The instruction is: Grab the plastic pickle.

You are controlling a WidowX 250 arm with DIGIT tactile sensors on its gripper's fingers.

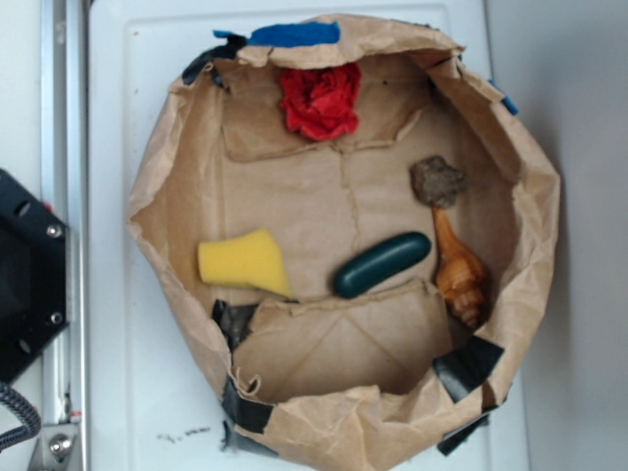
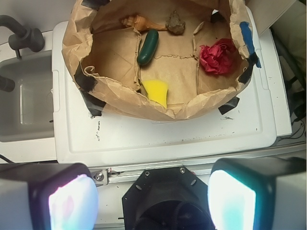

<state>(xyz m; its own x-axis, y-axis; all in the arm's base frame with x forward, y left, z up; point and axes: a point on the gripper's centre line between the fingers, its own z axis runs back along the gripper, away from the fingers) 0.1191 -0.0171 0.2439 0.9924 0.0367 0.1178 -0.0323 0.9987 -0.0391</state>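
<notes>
Fingertips (image 2: 72,199) of the hand (image 2: 152,199) fill the wrist view's lower edge, spread wide with nothing between them.

From the hand, high and well back from the bag, the plastic pickle (image 2: 147,47) lies toward 12 o'clock, on the floor of the paper bag (image 2: 120,96) that sits on the white bench (image 2: 158,136). In the exterior view the pickle (image 1: 382,264) lies below centre, its long axis running from about 8 to 2 o'clock. Just off its 3 o'clock end sits the seashell (image 1: 459,273), with a brown lump (image 1: 438,182) above that; the yellow sponge (image 1: 242,261) lies apart at 9 o'clock and the red crumpled paper (image 1: 321,101) well off at 12. By my judgement, the hand must clear the bag's near wall, turn across the pickle's length, and keep off the shell.
</notes>
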